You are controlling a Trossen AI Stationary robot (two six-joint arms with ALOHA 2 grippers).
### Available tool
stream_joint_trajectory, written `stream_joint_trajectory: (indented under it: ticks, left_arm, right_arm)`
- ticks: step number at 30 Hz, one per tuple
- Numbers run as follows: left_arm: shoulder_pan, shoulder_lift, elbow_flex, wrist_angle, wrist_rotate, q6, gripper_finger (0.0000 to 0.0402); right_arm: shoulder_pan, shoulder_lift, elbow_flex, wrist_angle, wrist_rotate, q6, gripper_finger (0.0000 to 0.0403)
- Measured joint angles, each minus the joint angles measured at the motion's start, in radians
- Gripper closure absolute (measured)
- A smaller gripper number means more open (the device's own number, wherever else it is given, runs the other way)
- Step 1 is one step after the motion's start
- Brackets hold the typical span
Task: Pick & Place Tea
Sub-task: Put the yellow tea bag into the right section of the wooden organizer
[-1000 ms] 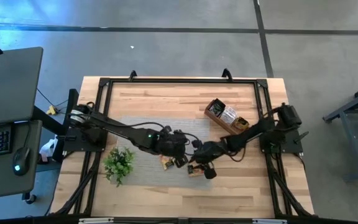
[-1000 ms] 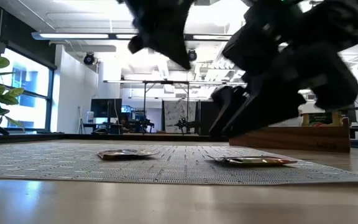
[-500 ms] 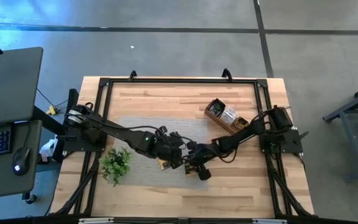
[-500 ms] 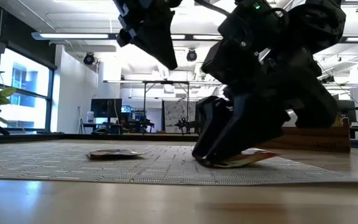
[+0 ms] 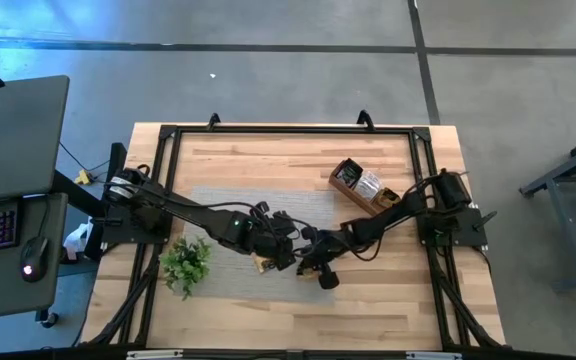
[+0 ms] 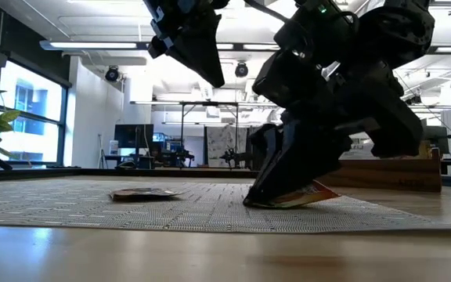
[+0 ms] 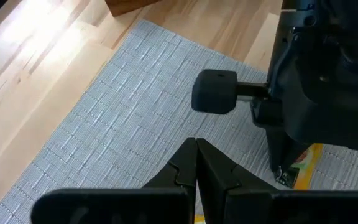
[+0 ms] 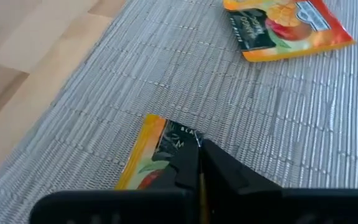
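- Pinching the edge of an orange sachet (image 8: 149,158), the right gripper (image 8: 199,163) has its fingers clamped together on it, down on the grey mat (image 8: 303,118).
- From the low camera, that sachet (image 6: 308,193) tilts up at one side under the right gripper (image 6: 276,196), its other edge on the mat (image 6: 69,200).
- From above, the right gripper (image 5: 313,268) sits near the centre of the table (image 5: 268,160), on the mat's lower right part.
- A second sachet (image 8: 284,28) lies flat on the mat, apart from the held one; it shows low at (image 6: 141,193).
- The left gripper (image 7: 196,163) hangs above the mat, fingers pressed together with nothing between them, just at 10 to 11 o'clock of the right one (image 5: 280,250).
- A wooden box (image 5: 360,186) with more tea stands at 2 o'clock.
- A plant (image 5: 189,263) sits at 8 o'clock.
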Motion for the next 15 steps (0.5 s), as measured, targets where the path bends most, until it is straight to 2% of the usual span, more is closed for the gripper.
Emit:
stream_joint_trajectory:
  ticks: [3, 6, 12, 15]
  left_arm:
    - [0.0, 0.0, 0.0, 0.002, 0.0, -0.003, 0.0401]
    - [0.001, 0.0, 0.0, 0.002, 0.0, -0.003, 0.0401]
    - [0.0, 0.0, 0.001, 0.001, 0.0, -0.003, 0.0401]
    - [0.0, 0.0, 0.001, -0.001, 0.0, -0.005, 0.0401]
  right_arm:
    - [0.01, -0.06, -0.006, -0.026, 0.045, 0.051, 0.0383]
    - [0.025, -0.162, -0.01, -0.115, 0.142, 0.054, 0.0383]
    - [0.074, -0.448, -0.005, -0.461, 0.448, 0.174, 0.0396]
    - [0.124, -0.6, -0.004, -0.672, 0.68, 0.309, 0.039]
